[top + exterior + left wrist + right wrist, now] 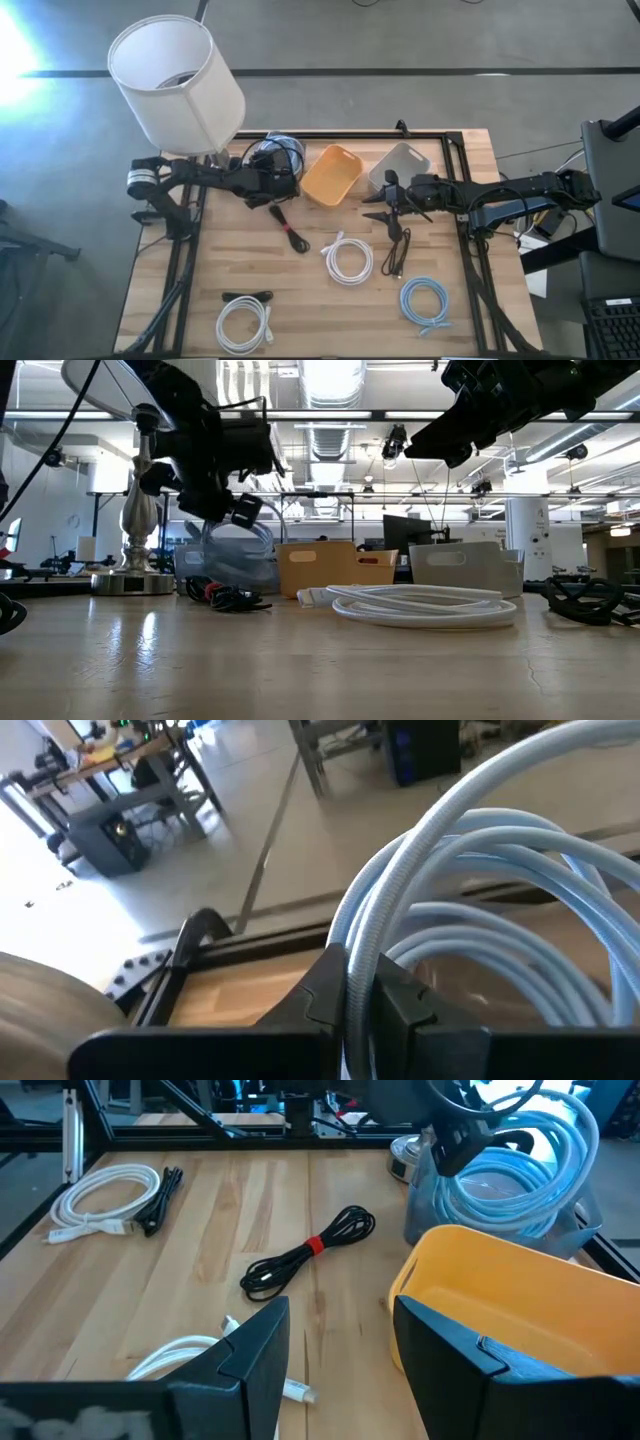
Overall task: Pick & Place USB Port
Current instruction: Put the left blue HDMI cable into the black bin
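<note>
High view showed the left gripper [272, 172] clamped on a coiled light-blue cable [480, 910], held over the clear bin [500, 1220] at the tabletop's [300, 290] far edge. The right gripper [385, 205], fingers spread and empty, hovered beside the orange bin [331, 173].

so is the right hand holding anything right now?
No: in the right wrist view the right hand is open and empty, with the yellow bin and black cable ahead of it.
</note>
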Controlling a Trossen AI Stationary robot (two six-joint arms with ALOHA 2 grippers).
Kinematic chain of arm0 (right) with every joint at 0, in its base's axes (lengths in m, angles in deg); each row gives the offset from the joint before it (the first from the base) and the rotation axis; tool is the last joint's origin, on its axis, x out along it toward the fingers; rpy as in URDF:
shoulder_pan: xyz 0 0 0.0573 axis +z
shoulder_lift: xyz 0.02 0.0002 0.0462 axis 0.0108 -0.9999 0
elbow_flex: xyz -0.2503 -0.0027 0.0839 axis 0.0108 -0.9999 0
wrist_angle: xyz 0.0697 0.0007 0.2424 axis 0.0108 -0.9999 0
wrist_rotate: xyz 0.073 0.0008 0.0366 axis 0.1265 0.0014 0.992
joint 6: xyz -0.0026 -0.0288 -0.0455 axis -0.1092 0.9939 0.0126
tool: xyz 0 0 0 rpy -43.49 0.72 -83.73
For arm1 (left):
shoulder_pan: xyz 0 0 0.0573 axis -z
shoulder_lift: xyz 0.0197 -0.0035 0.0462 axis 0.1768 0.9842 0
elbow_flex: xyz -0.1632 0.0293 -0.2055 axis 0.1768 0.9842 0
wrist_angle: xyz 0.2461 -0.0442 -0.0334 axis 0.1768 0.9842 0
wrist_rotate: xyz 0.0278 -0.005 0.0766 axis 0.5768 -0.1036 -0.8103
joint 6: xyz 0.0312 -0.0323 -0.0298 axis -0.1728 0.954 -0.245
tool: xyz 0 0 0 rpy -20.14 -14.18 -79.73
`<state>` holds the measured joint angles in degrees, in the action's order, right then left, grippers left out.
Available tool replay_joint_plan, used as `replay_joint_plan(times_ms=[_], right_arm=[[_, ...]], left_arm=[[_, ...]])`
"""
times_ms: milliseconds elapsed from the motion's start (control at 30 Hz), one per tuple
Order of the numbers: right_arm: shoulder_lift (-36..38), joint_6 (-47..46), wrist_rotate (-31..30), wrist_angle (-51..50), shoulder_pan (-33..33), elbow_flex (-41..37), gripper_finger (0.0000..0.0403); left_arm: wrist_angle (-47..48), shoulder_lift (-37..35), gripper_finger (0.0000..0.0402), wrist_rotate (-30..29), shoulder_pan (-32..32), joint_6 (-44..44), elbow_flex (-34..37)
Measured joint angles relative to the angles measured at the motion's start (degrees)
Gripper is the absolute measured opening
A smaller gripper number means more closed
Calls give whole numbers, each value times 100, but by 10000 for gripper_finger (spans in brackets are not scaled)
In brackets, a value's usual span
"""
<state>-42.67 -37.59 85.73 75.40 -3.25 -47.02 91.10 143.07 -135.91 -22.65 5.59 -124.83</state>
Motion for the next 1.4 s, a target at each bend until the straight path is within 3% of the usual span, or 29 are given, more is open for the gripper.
replay_joint_plan(times_ms=[533,900,1167,1400], right_arm=[[0,1,0,0,-2,-1,178],[0,-3,0,-2,-1,0,178],[0,-1,0,-2,-2,0,178],[0,-1,0,-2,0,0,178]], left_arm=[[61,4,26,-42,-75,1039,106],[122,4,27,983,-449,1206,106],[124,4,72,1291,-459,1203,106],[112,4,100,1206,-459,1133,97]])
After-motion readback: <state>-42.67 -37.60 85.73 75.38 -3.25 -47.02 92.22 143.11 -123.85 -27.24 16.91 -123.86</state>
